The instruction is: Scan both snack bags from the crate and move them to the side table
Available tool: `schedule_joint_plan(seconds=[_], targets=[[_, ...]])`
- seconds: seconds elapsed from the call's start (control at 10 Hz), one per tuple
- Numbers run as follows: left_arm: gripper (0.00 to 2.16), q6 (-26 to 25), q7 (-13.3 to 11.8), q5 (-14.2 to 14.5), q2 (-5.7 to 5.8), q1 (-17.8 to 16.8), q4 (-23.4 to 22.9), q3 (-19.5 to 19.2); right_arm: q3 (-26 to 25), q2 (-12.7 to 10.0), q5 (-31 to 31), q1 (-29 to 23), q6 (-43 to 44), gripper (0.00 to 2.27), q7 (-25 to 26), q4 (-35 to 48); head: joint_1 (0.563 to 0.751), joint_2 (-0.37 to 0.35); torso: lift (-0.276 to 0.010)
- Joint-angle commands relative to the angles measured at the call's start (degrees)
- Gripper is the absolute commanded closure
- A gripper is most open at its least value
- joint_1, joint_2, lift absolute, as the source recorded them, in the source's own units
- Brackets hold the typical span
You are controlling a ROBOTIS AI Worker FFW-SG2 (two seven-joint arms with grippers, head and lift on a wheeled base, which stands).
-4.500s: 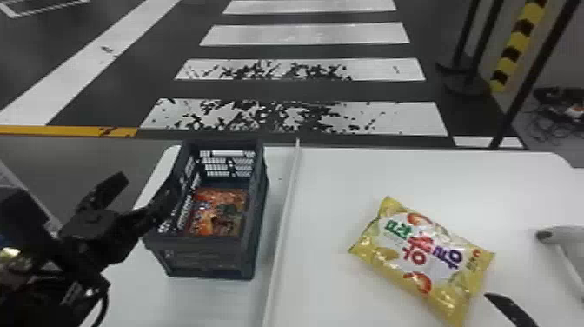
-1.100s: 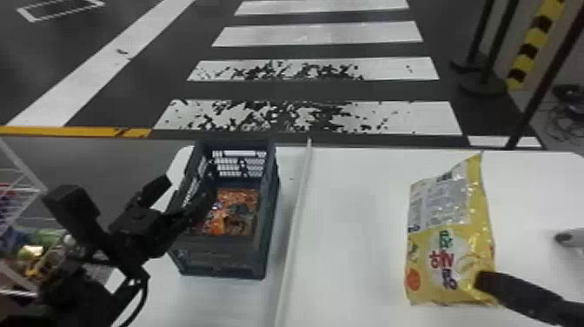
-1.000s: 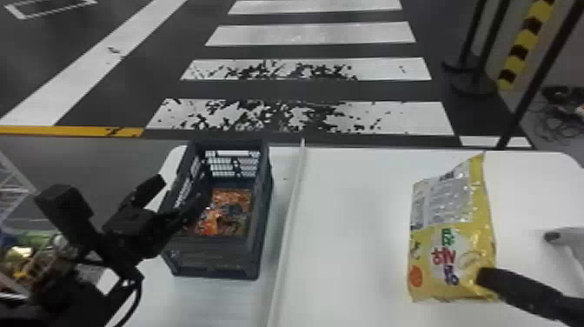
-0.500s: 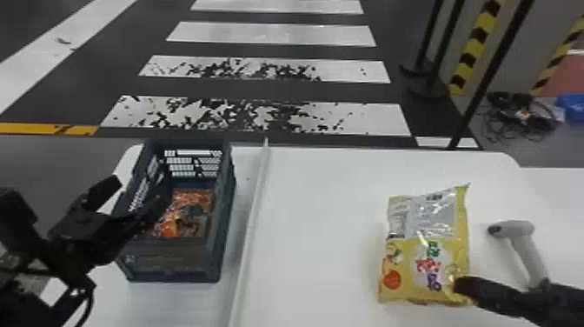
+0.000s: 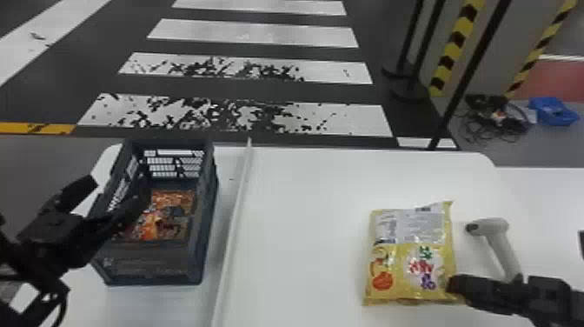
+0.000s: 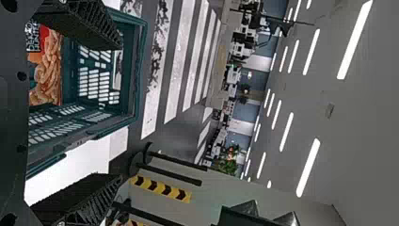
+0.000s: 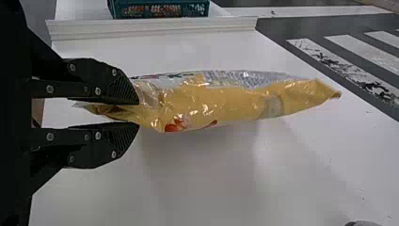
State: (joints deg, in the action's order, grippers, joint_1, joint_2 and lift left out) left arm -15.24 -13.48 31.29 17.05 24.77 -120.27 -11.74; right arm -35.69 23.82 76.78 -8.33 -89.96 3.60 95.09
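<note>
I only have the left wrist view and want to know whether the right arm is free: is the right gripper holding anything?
Observer: Yes, the right gripper has the yellow snack bag pinched at one end between its fingers.
Operator: Understood. And where is the scanner?
Observer: In the head view, the handheld scanner lies on the white table, just to the right of that bag.
</note>
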Motion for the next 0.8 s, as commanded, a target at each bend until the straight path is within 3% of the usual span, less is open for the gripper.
schedule_joint_plan(seconds=[0.0,0.3,0.5,0.6,0.7], targets=[[0.02,0.0,-0.2,0.0,0.0,0.2,-0.1,0.0,0.6,0.2,-5.1,-0.2,-0.1,0.0,-0.1,3.0,0.695,-0.066,-0.095],[0.02,0.0,-0.4,0.0,0.26,1.0,-0.6,-0.4,6.0,1.5,-17.5,-1.2,5.6,0.0,-2.8,8.7,0.695,-0.091,-0.095],[0.02,0.2,-0.4,0.0,0.35,1.9,-1.2,-1.3,9.1,1.4,-24.0,-3.3,13.9,0.07,-9.8,14.2,0.695,-0.108,-0.095],[0.02,0.2,-0.3,0.1,0.44,2.1,-1.3,-1.5,11.7,0.7,-29.0,-4.1,19.9,0.33,-14.7,17.8,0.695,-0.093,-0.095],[0.02,0.2,-0.3,0.1,0.53,2.3,-1.3,-1.5,14.7,-0.8,-34.7,-4.2,22.1,1.34,-17.3,20.7,0.695,-0.082,-0.095]])
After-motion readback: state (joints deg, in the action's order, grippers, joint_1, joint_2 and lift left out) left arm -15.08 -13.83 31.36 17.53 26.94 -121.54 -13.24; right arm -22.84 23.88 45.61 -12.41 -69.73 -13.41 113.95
